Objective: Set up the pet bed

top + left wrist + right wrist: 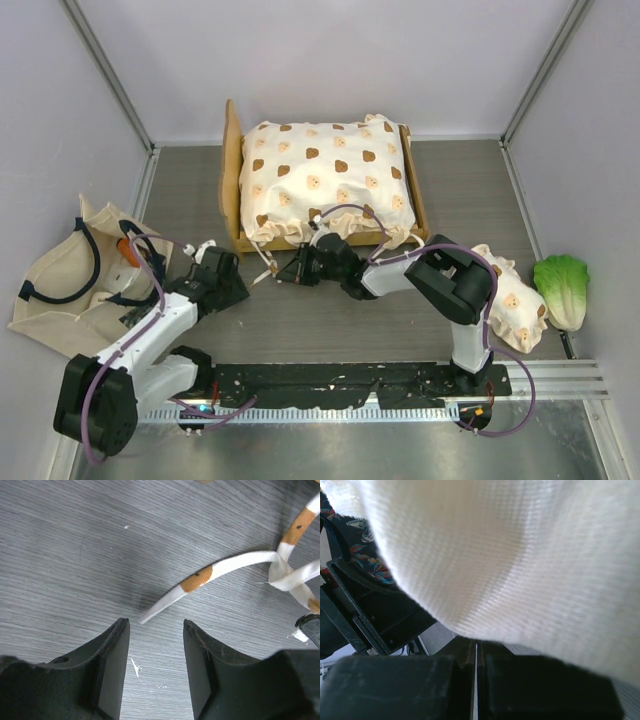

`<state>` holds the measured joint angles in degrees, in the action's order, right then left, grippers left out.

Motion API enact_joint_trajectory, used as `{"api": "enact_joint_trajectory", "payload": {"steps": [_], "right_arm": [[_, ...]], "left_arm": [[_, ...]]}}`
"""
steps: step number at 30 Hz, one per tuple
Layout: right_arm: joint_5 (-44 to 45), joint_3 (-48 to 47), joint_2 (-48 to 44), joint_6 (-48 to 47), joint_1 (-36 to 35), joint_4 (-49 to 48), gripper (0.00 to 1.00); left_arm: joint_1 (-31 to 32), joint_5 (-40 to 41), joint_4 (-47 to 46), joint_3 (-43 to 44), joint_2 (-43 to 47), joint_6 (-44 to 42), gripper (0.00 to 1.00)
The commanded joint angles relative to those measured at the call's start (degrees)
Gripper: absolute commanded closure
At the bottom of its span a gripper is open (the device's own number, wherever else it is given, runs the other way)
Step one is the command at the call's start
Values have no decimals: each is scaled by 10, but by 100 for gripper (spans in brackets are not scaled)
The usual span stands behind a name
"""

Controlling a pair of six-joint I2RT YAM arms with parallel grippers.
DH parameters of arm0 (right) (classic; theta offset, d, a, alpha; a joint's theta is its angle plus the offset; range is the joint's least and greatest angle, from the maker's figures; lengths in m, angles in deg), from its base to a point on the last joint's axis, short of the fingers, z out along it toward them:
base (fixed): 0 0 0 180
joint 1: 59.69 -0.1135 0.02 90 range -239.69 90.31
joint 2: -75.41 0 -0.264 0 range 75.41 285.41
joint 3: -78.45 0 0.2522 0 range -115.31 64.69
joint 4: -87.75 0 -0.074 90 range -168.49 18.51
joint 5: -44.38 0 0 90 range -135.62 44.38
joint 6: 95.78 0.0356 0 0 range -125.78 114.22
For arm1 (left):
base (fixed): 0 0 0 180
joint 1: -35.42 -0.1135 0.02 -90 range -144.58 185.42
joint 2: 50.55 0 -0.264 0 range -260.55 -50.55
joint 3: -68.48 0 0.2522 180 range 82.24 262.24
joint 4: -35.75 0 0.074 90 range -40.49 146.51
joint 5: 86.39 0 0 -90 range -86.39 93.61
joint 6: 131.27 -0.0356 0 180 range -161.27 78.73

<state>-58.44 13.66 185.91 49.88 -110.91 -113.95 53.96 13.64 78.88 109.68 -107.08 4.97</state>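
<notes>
Grey wood-grain table (300, 330), pale walls (330, 60) all round. Far middle: bed (416, 195), headboard (232, 165) on the left, bear-print cushion (325, 180) already seated in the frame and puffing over the near rail. Well along, by the look of it, with fastening and dressing left to do.

Both arms crowding the bed's near left corner, right at the cushion's frill (290, 235). Good reason for that, seen close up from the left wrist: tie (210, 572), white with brown patches, lying flat on the table, free end pointing toward the left gripper (155, 627). Further along, knot (281, 575), strands crossing. Jaws parted, nothing between them, tips just short of that free end. Placed to take it, most likely.

Right gripper (476, 652) reaching across from the other side, jaws pressed together, tucked under a bulge of cream fabric (520, 555) filling much of its view. Probably there to pin the corner down and give the tie work something to pull against. Gripping something or merely shut on nothing? Impossible to tell.

Off to the right, small matching pillow (512, 305) just beside lettuce (562, 290), well apart from the bed. Likely waiting its turn. Tote (60, 290) slumped by the left wall, out of the action.
</notes>
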Motion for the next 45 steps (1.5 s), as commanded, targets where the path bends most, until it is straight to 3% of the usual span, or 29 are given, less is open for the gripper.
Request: {"api": "enact_joint_trajectory", "payload": {"steps": [1,17,35,41,45], "right_arm": [[-17,-8,-31,-6,5,-22,99],[-34,-6,-26,9,12,-35,99],[-39,-5,-24,11,12,-36,99],[-39,-5,-25,7,12,-33,99],[-33,-8,-38,-6,12,-15,99]], "left_arm": [[26,57,-3,30,-16,-26,49],[84,89,-42,30,-87,-54,51],[98,94,-38,56,-139,-60,79],[101,82,-48,60,-147,-69,100],[102,78,-59,52,-128,-65,100]]}}
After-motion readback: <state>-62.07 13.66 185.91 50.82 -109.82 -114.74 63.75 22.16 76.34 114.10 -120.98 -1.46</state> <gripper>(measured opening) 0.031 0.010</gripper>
